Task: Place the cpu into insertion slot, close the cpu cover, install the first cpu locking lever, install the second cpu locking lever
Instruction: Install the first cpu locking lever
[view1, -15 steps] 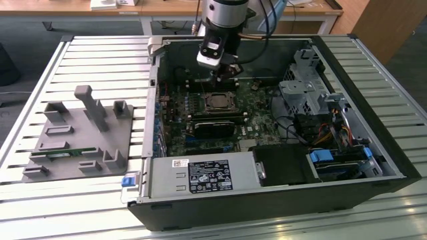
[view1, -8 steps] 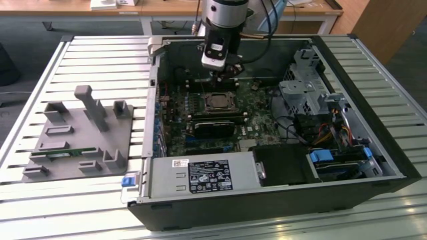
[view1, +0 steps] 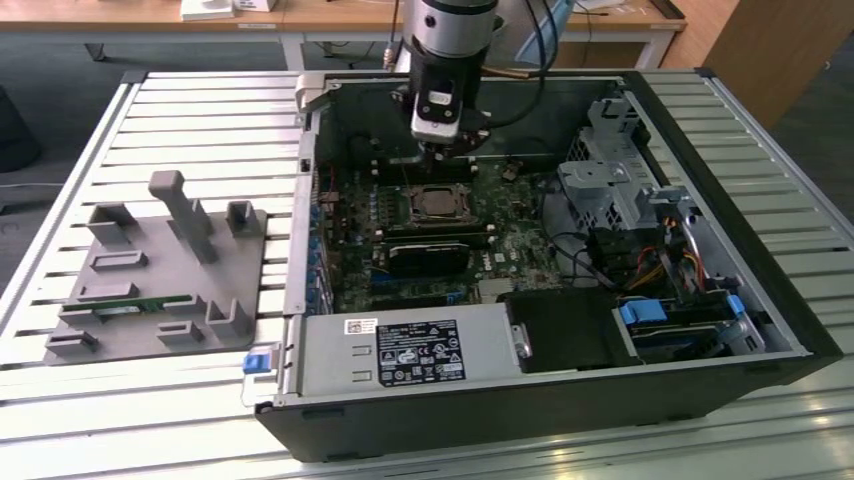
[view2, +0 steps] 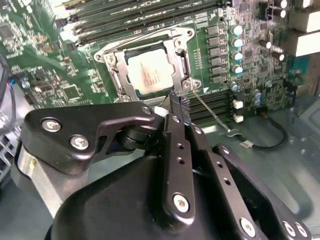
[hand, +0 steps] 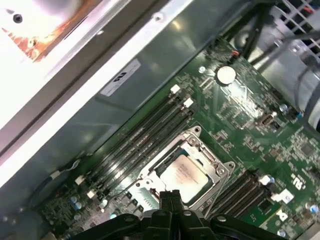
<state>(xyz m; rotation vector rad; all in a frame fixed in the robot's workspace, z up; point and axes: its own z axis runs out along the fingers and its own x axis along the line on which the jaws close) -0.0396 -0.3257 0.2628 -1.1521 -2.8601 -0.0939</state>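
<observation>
The end effector (view2: 176, 102), fingertips pressed together with nothing seen between them, hovers just beside a corner of the one cpu cover (view2: 117, 70). The cover lies flat over the one cpu (view2: 151, 73), seated in the insertion slot (view2: 129, 54). One thin lever rod (view2: 210, 114) juts free from that corner. The motherboard (view2: 65, 90) lies in one open computer case (view1: 534, 410) on the slatted worktop (view1: 200, 110).
</observation>
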